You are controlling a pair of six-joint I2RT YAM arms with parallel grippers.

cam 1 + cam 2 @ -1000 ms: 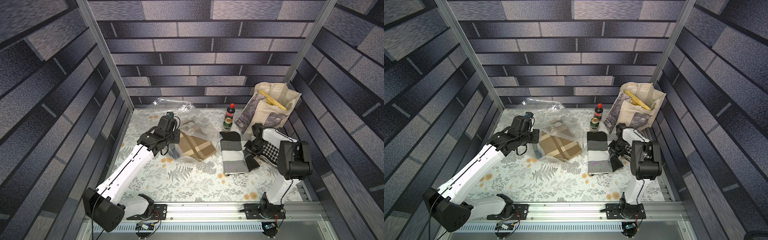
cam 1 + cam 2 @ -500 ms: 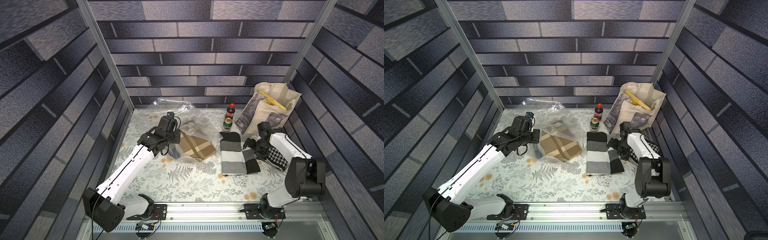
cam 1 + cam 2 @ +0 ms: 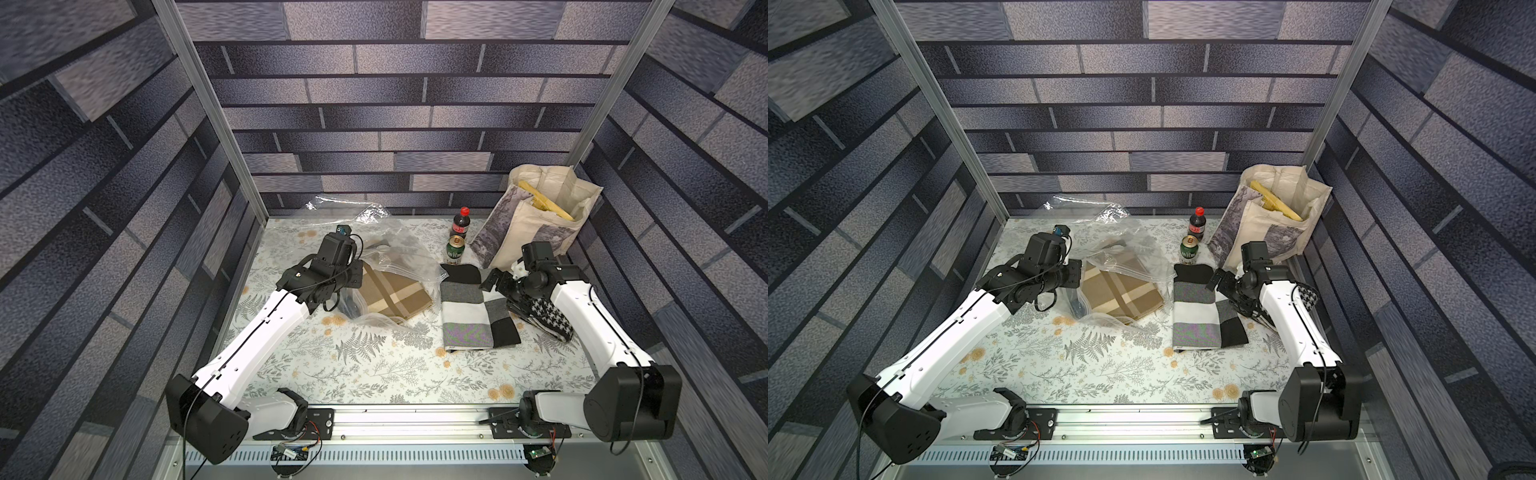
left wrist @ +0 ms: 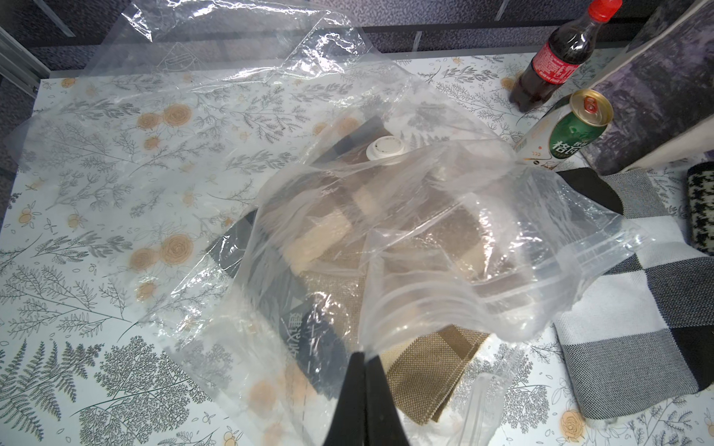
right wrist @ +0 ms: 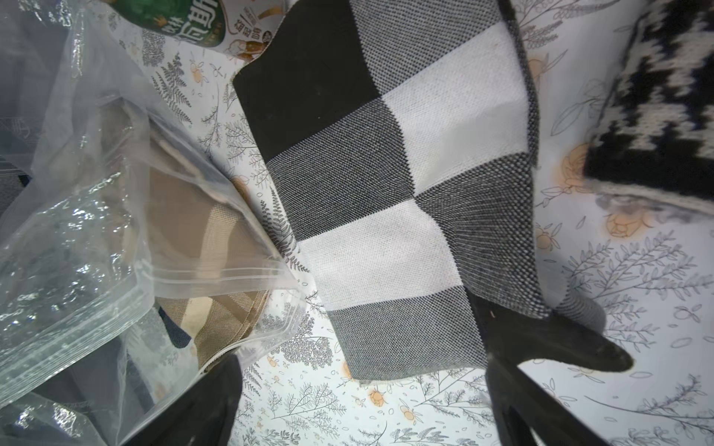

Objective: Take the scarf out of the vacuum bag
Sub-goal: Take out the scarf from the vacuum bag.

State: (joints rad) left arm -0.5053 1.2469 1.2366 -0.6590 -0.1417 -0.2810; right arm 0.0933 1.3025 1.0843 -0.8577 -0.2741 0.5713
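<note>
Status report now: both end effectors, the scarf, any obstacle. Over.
Left end effector shut on vacuum bag edge. Right end effector open above checked scarf on table. Tan plaid scarf still partly inside bag. Crumpled plastic drapes over it.

Table (image 3: 374,374) w/ vacuum bag (image 3: 399,253), checked scarf (image 3: 469,307), can (image 3: 455,249), bottle (image 3: 461,222).

Green can (image 4: 575,135) reads, perhaps, "格".
</note>
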